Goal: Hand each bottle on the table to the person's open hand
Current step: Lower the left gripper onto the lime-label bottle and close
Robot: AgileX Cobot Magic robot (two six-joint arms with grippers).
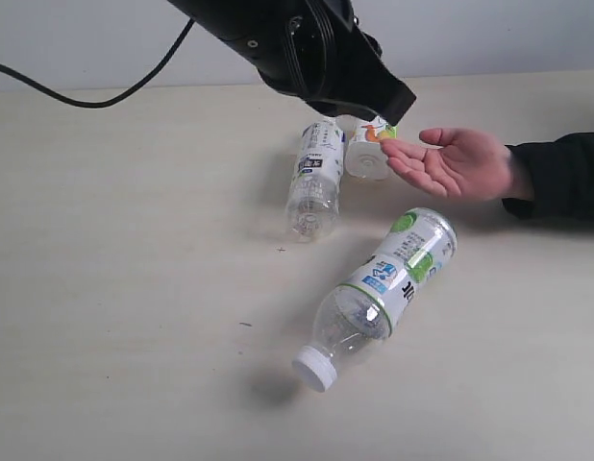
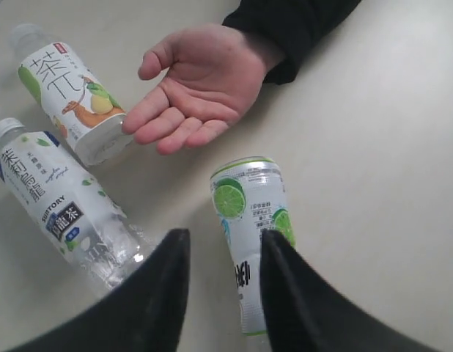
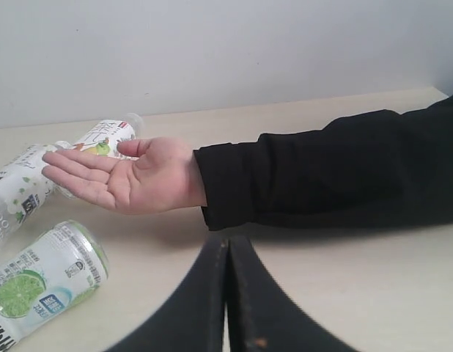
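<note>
Left claw point(image 2: 223, 240) parted, empty | right claw point(image 3: 228, 242) clenched | lime bottle point(image 2: 248, 213) free near hand point(image 2: 201, 88)

3 bottles lie flat on table point(image 1: 105, 288): front bottle point(image 1: 383, 288) nearest cam, two side by side behind it, left bottle point(image 1: 314, 182) & right bottle point(image 1: 367, 154). open hand point(image 1: 460, 163) at right, just beside right bottle.

Robotics lab bench: a black robot arm point(image 1: 307, 48) hangs over a wide, pale beige table point(image 1: 105, 365) pushed against a plain white wall point(image 1: 489, 29), with a black cable point(image 1: 95, 104) trailing across the tabletop's far left.
</note>
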